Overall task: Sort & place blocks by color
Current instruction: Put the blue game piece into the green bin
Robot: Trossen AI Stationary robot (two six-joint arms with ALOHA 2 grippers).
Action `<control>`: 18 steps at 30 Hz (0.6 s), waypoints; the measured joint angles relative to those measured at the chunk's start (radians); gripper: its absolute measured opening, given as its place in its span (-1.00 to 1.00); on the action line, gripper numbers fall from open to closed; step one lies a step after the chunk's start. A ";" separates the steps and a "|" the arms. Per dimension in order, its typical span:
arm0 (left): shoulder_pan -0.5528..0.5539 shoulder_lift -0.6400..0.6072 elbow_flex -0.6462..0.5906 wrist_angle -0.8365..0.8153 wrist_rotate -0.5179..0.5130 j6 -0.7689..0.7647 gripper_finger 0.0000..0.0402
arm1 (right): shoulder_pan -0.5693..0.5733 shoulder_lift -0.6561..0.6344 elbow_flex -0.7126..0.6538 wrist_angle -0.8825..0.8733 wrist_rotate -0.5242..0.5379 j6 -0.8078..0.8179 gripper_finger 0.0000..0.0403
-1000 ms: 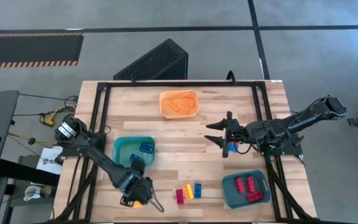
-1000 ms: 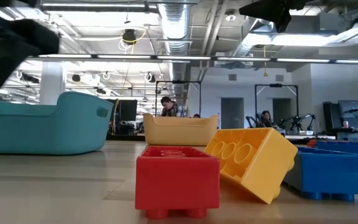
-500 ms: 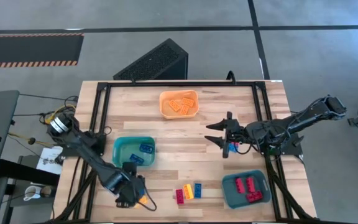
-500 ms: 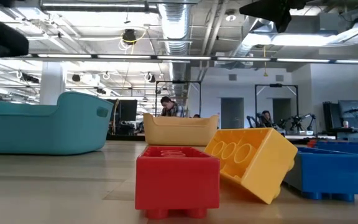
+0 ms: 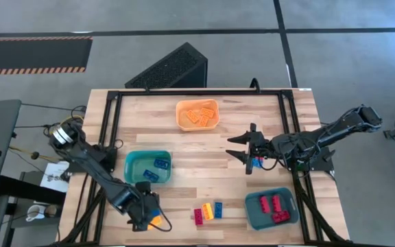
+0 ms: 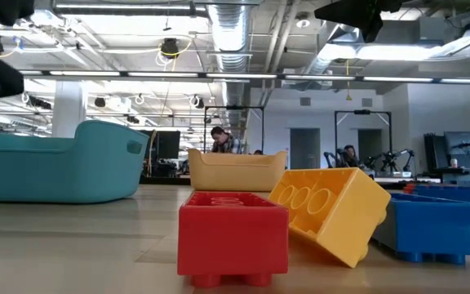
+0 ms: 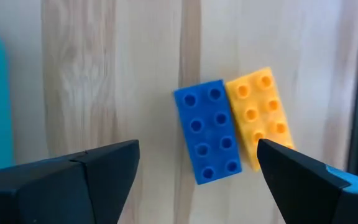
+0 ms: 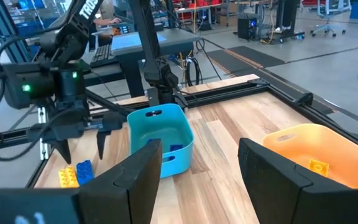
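My left gripper [image 7: 197, 183] hangs open near the table's near left corner and points steeply down. Below it a blue block [image 7: 207, 130] and a yellow block [image 7: 261, 115] lie flat side by side on the wood, studs up. The fingertips stay above the pair, as the right wrist view shows [image 8: 81, 148]. Further right lie a red block [image 5: 198, 217], a yellow block [image 5: 208, 211] and a blue block [image 5: 218, 208]; the yellow one [image 6: 333, 212] is tilted. My right gripper [image 5: 242, 147] waits open above the table's right middle, held level and empty.
A teal bin [image 5: 133, 165] holding blue blocks stands just beyond my left gripper. An orange bin [image 5: 181, 110] with yellow blocks is at the far middle. A second teal bin [image 5: 252, 213] with red blocks sits near right. Black frame rails [image 5: 108, 130] run along the table's sides.
My left gripper has drawn a little toward the table's near edge and sunk slightly. It has rolled about its own axis and tipped to point more steeply down over the blue and yellow pair. Its fingers stay equally far apart.
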 joint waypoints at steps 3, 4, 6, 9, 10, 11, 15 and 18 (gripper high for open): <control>-0.009 0.026 -0.001 -0.006 0.004 -0.007 0.54 | 0.000 0.000 0.000 0.000 0.000 0.000 0.17; -0.013 0.034 -0.001 -0.005 0.004 -0.009 0.54 | 0.000 0.000 0.000 0.000 0.000 0.000 0.17; -0.020 0.052 -0.001 0.003 0.016 -0.016 0.54 | 0.000 0.000 0.000 0.000 0.000 0.000 0.17; -0.025 0.069 0.001 0.003 0.022 -0.017 0.54 | 0.000 0.000 0.000 0.000 0.000 -0.001 0.17; -0.025 0.072 0.001 0.000 0.023 -0.018 0.54 | 0.000 0.000 0.000 0.000 0.000 -0.002 0.17; -0.025 0.072 0.002 -0.010 0.017 -0.019 0.54 | 0.000 0.000 0.000 0.000 0.000 -0.002 0.17; -0.013 0.070 0.002 -0.079 -0.010 -0.043 0.54 | 0.000 0.000 0.000 0.000 0.000 -0.002 0.17; -0.003 0.070 0.002 -0.104 -0.005 -0.047 0.54 | 0.000 0.000 0.000 0.000 0.000 -0.002 0.17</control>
